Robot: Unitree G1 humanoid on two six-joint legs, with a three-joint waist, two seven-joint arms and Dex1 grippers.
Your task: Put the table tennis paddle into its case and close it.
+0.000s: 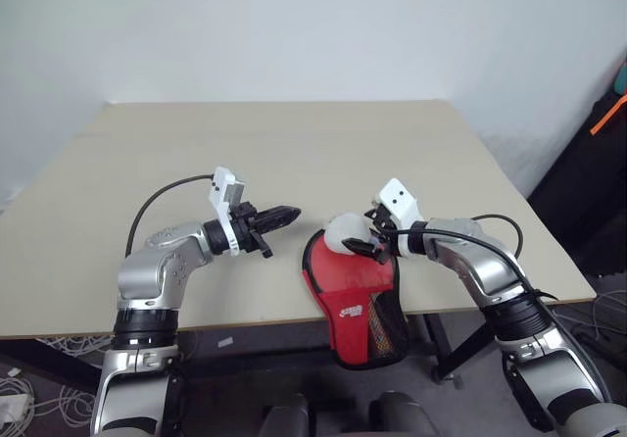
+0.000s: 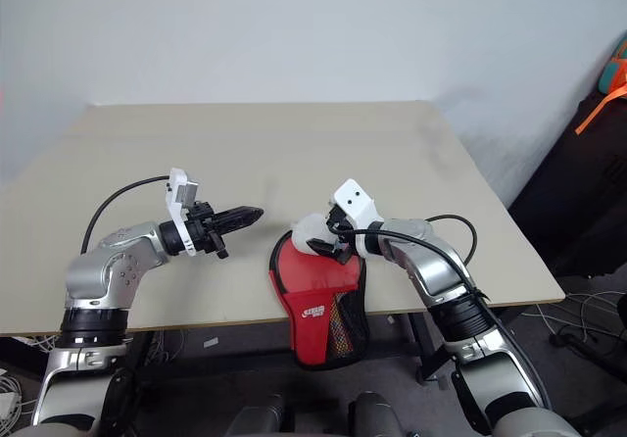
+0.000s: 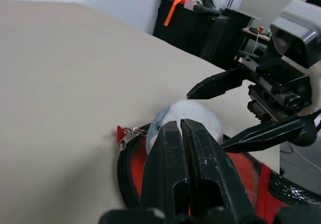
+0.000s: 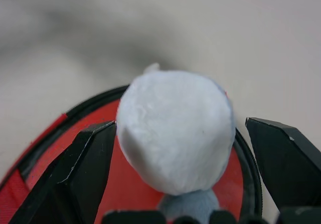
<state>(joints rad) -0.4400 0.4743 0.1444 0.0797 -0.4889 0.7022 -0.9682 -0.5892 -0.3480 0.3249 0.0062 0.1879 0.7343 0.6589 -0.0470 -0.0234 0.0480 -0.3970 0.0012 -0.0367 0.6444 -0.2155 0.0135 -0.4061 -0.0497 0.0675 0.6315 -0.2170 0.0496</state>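
Observation:
The red case (image 1: 348, 295) lies at the table's front edge, its black mesh end (image 1: 387, 334) hanging over the edge. A white and grey-blue plush toy rests on the case's round end. My right gripper (image 1: 362, 233) is open, its fingers (image 4: 93, 153) on either side of the toy (image 4: 175, 128) with a gap on one side. My left gripper (image 1: 294, 212) is shut and empty, hovering just left of the case and pointing at it. From the left wrist, the case's zip pull (image 3: 129, 132) lies at the round end's rim. The table tennis paddle is hidden.
The beige table (image 1: 294, 143) stretches wide behind and left of the case. Dark furniture with an orange strap (image 1: 607, 114) stands beyond the table's right side. Cables lie on the floor at the lower left (image 1: 29, 378).

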